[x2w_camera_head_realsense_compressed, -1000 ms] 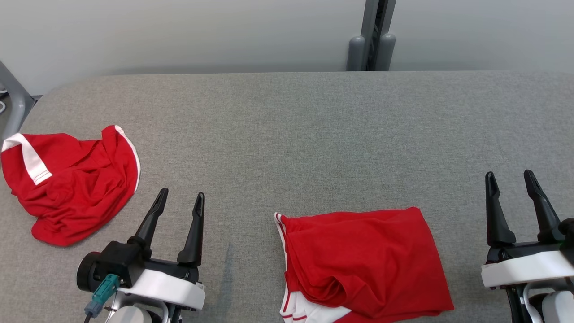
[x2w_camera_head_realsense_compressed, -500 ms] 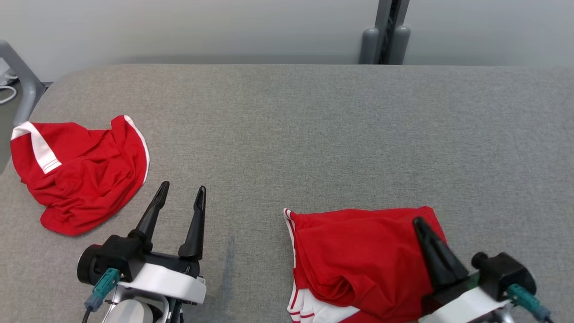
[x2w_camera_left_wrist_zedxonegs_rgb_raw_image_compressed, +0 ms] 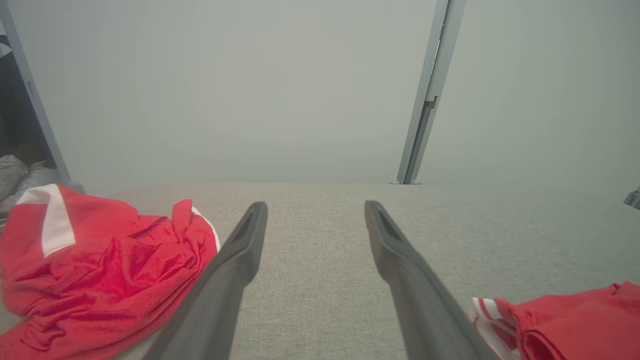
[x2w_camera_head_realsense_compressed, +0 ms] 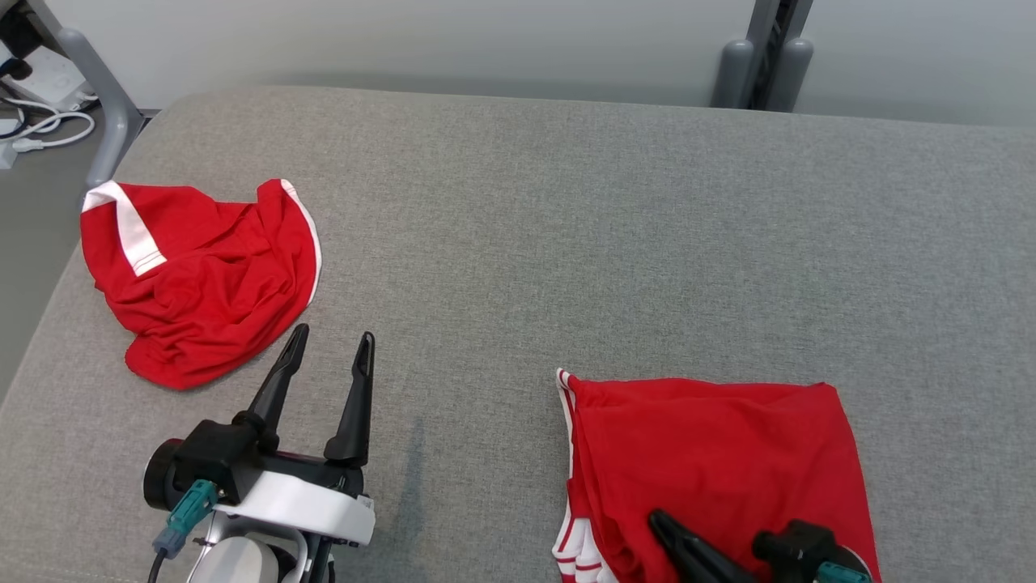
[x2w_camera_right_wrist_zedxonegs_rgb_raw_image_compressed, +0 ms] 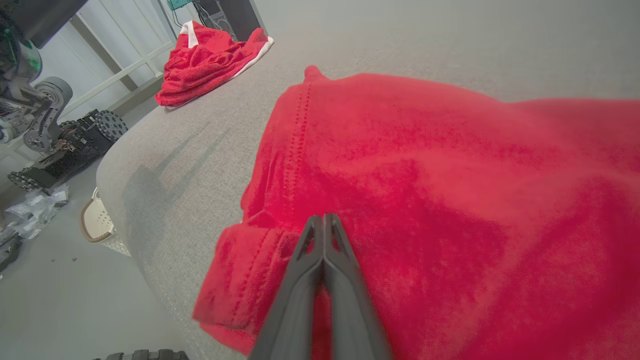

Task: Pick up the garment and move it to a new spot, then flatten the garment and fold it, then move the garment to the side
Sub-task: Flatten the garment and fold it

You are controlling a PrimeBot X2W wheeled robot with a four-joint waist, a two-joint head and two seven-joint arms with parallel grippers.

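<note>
At the near right of the gray tabletop (x2w_camera_head_realsense_compressed: 566, 243) lies the folded red garment (x2w_camera_head_realsense_compressed: 712, 453). The fingers of the right gripper (x2w_camera_right_wrist_zedxonegs_rgb_raw_image_compressed: 324, 217) are pressed together, tips at its cloth; whether they pinch any cannot be told. The left gripper (x2w_camera_head_realsense_compressed: 333, 334), fingers spread, hovers near a crumpled red garment (x2w_camera_head_realsense_compressed: 202, 275).

Red garment (x2w_camera_head_realsense_compressed: 712, 453), white-striped trim, apparently folded, lying flat

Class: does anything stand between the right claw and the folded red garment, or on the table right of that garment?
Nothing visible does. The right claw, shut, has its tips at the folded garment, and the table to its right shows bare grey. The crumpled garment and left claw are off to the left.
</note>
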